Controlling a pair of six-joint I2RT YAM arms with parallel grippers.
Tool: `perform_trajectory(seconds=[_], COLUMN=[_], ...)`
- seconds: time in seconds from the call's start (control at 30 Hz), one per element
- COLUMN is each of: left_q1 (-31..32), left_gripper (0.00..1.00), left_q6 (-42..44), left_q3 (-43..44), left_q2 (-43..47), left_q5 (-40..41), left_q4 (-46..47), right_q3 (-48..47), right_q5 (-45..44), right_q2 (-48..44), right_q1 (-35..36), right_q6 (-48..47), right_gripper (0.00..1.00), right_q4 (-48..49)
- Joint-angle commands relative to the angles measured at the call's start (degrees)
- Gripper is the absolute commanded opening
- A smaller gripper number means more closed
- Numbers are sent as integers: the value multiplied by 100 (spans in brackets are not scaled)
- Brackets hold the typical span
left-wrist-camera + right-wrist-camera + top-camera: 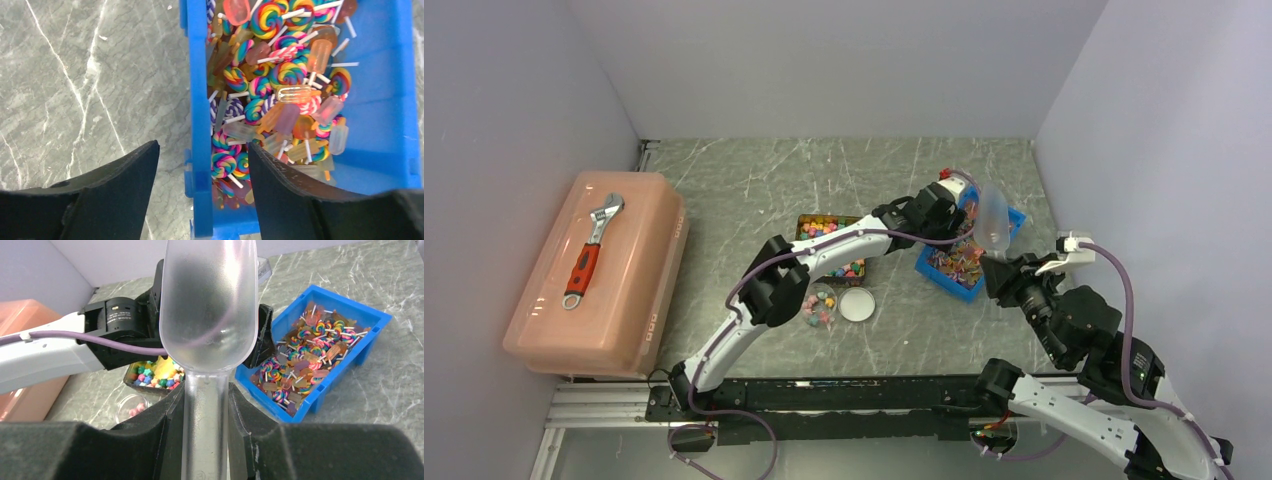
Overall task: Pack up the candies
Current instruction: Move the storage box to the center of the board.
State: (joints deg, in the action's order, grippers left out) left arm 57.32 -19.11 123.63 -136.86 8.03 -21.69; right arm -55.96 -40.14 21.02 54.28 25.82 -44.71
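Observation:
The candies point(820, 228) are small pastel lumps in a dark tray point(800, 232); they also show in the right wrist view point(152, 376). A few lie in a small clear round pot point(819, 306), with its white lid point(857, 303) beside it. My left gripper point(202, 150) is open, and its jaws straddle the left wall of a blue bin point(200, 100) full of lollipops and ice-lolly sweets point(280, 75). My right gripper point(206, 390) is shut on the handle of a clear, empty plastic scoop point(209, 305), held above the table near the bin point(944, 277).
A salmon plastic box point(594, 290) with a red-handled wrench point(592, 250) on top stands at the left. Grey walls close in the back and both sides. My left arm point(824, 250) lies across the candy tray.

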Motion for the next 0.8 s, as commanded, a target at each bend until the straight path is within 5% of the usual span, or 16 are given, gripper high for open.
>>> perform_trajectory(seconds=[0.0, 0.37, 0.5, 0.77], left_q1=[-4, -10, -15, -19], left_gripper=[68, 35, 3, 0], left_q6=[105, 117, 63, -280], left_q3=[233, -155, -81, -807], left_q2=[-21, 200, 223, 830], left_q5=[237, 519, 574, 1030], left_q4=[151, 242, 125, 129], right_q3=[-170, -117, -163, -92], right_q5=[33, 66, 77, 61], right_q2=[-76, -144, -125, -102], right_q1=[-5, -5, -4, -5], right_q6=[46, 110, 133, 118], right_gripper=[0, 0, 0, 0], right_q4=[50, -7, -74, -74])
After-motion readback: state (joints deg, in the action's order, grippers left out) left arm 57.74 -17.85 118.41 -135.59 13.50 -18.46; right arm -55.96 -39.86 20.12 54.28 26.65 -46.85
